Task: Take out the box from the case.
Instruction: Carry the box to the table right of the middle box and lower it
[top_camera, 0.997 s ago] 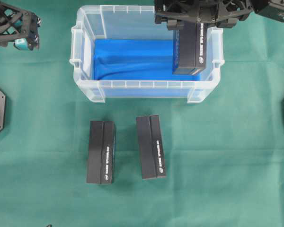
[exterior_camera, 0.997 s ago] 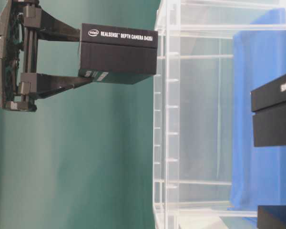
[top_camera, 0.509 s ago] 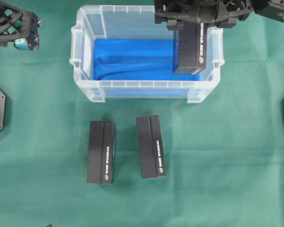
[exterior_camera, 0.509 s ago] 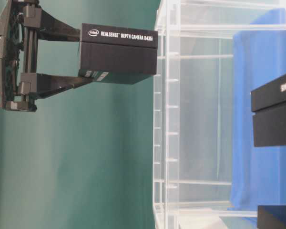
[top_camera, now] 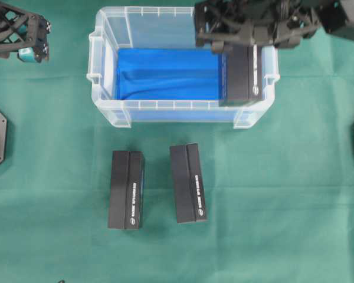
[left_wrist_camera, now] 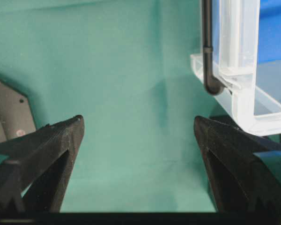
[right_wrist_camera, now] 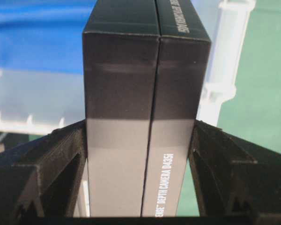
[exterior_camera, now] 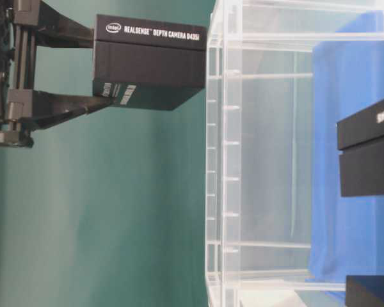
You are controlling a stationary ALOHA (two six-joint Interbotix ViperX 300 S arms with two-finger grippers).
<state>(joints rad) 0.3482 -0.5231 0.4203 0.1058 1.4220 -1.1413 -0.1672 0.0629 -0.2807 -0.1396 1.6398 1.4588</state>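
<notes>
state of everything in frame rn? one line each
held box: clamped in the right gripper, lifted above the case's right end
case: open-topped, upright, only the blue cloth inside
blue cloth: lying on the case bottom, slightly wrinkled
left box on table: lying flat, closed
right box on table: lying flat, closed
right gripper: shut on the held box
left gripper: open, empty, beside the case

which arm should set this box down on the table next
The right. Its gripper already clamps the box, lifted above the case at its right end. The left gripper hangs open and empty, off to the case's left side.
</notes>
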